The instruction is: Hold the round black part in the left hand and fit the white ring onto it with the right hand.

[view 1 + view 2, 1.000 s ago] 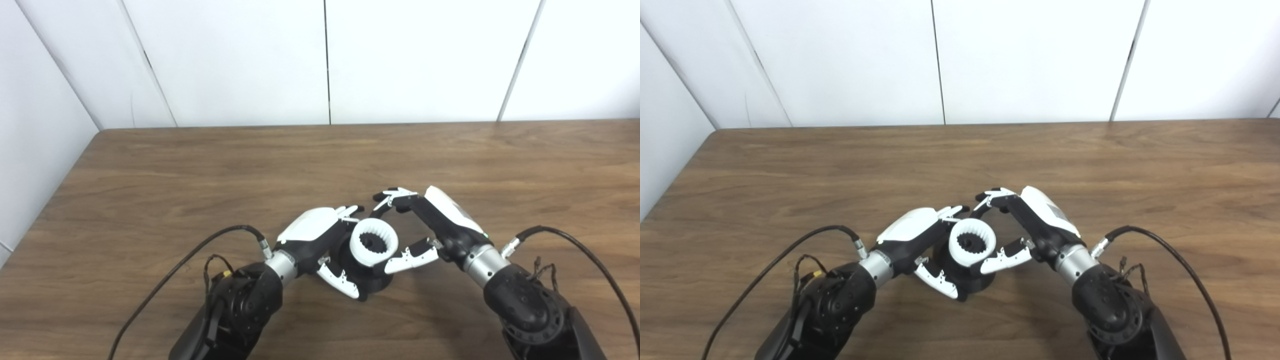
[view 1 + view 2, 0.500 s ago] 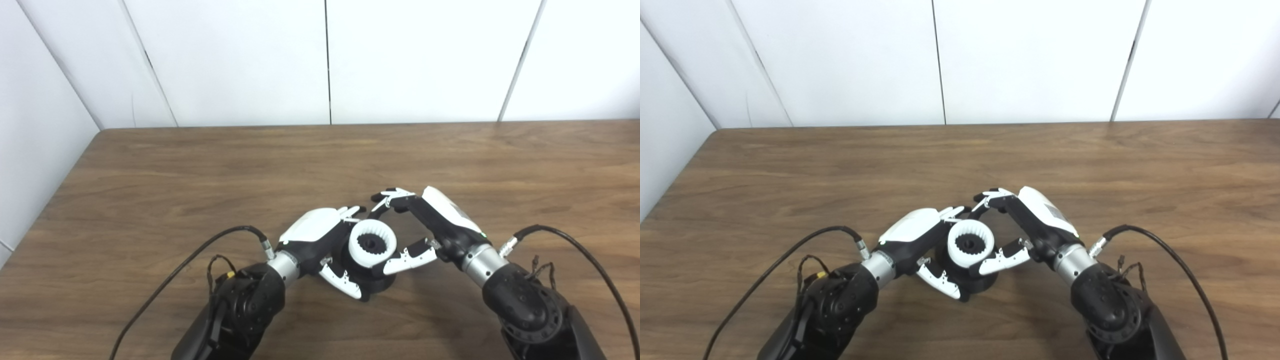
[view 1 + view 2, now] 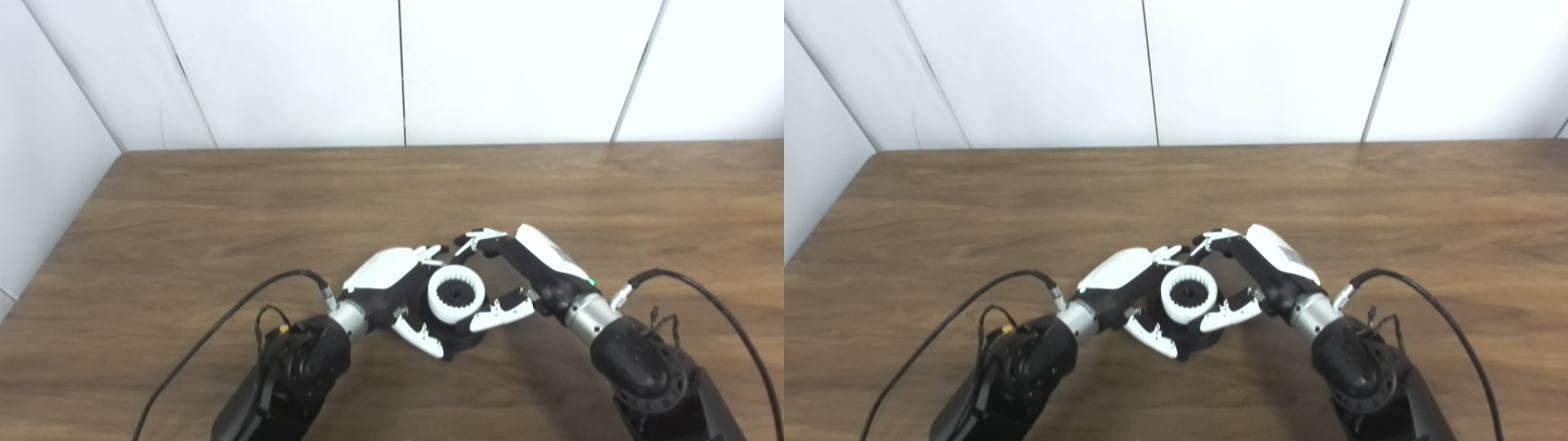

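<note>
While both arms enter from the bottom edge and meet near the middle of the wooden tabletop, the work is concentrated at one spot toward the near side. The round black part sits on the tabletop, and the left robot hand is wrapped around it from the 9 o'clock side: fingers curl over its far edge toward 12 o'clock, and the thumb closes in at about 7 o'clock, so this robot hand is grasping the black part. The white ring, toothed around its inner wall, lies on top of the black part with its opening facing upward; a dark hub shows through its centre. Whether the ring is fully seated cannot be told. The right robot hand approaches from the 3 o'clock side. Its fingers arch over to roughly 1 o'clock of the ring, and their tips appear to stand just clear of the rim, close to the left fingertips. Its thumb lies at about 4 o'clock, touching or just beside the ring's outer wall; contact cannot be confirmed. Fingers and thumb are spread apart around the ring, and whether they grip it cannot be told. Black cables trail from both wrists across the tabletop. White wall panels stand behind the far edge.
</note>
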`<control>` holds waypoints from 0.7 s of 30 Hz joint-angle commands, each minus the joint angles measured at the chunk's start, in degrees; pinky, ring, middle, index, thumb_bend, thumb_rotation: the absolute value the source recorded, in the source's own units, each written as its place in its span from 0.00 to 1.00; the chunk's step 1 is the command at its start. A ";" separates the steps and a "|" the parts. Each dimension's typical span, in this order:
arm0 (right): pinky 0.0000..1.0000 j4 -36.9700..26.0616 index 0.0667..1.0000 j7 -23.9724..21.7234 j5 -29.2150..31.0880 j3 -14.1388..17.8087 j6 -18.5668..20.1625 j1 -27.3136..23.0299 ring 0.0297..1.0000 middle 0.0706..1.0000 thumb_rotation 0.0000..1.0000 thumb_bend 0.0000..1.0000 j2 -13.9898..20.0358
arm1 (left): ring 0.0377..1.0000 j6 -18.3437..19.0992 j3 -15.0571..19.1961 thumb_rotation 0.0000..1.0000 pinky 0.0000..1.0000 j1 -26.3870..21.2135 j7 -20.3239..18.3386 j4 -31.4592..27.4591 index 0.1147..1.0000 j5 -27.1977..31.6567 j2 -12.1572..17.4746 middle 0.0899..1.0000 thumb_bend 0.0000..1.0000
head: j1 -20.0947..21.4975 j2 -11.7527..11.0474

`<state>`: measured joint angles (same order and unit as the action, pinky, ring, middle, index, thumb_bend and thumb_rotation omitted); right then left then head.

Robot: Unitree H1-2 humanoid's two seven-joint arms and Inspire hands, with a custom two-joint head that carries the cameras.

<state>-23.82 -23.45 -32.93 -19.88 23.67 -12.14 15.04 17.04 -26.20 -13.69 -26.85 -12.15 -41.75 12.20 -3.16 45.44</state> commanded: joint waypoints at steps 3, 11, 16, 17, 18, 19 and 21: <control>0.81 -1.01 0.46 0.58 0.23 -0.12 -2.52 -0.24 0.92 0.83 0.16 0.52 0.24 | 1.00 -0.27 -0.51 0.22 0.96 -0.13 -0.14 -0.82 0.66 0.09 -0.07 1.00 0.90 | -0.15 0.25; 0.81 -0.41 0.46 1.16 1.01 0.20 -3.29 0.94 0.93 0.83 0.16 0.52 0.66 | 1.00 0.36 -0.35 0.22 0.95 0.19 -0.57 -1.80 0.66 -0.05 0.09 1.00 0.90 | -0.46 0.71; 0.82 0.04 0.46 1.33 1.45 0.61 -3.25 1.68 0.93 0.83 0.16 0.52 0.94 | 1.00 0.98 -0.38 0.22 0.96 0.26 -1.03 -2.40 0.65 -0.34 0.17 1.00 0.90 | -0.47 0.85; 0.82 0.19 0.46 1.39 1.52 0.66 -3.21 1.84 0.93 0.83 0.16 0.52 0.97 | 1.00 0.89 -0.34 0.22 0.95 0.29 -1.00 -2.44 0.65 -0.31 0.20 1.00 0.90 | -0.44 0.88; 0.82 0.42 0.46 1.57 1.54 0.65 -3.39 1.98 0.93 0.83 0.16 0.52 1.02 | 1.00 0.93 -0.32 0.22 0.94 0.30 -1.07 -2.51 0.65 -0.30 0.23 1.00 0.90 | -0.42 0.86; 0.82 0.66 0.46 1.71 1.59 0.62 -3.54 2.11 0.93 0.83 0.16 0.52 1.04 | 1.00 0.87 -0.31 0.22 0.94 0.31 -1.09 -2.53 0.65 -0.31 0.27 1.00 0.90 | -0.42 0.86; 0.82 1.16 0.46 2.03 1.72 0.56 -4.00 2.41 0.93 0.83 0.16 0.52 1.08 | 1.00 0.91 -0.28 0.22 0.95 0.30 -1.21 -2.54 0.65 -0.30 0.32 1.00 0.89 | -0.42 0.86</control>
<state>-23.14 -21.69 -31.39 -19.56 21.50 -9.28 15.72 17.42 -26.52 -12.88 -27.38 -13.73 -42.04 12.15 -3.52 46.23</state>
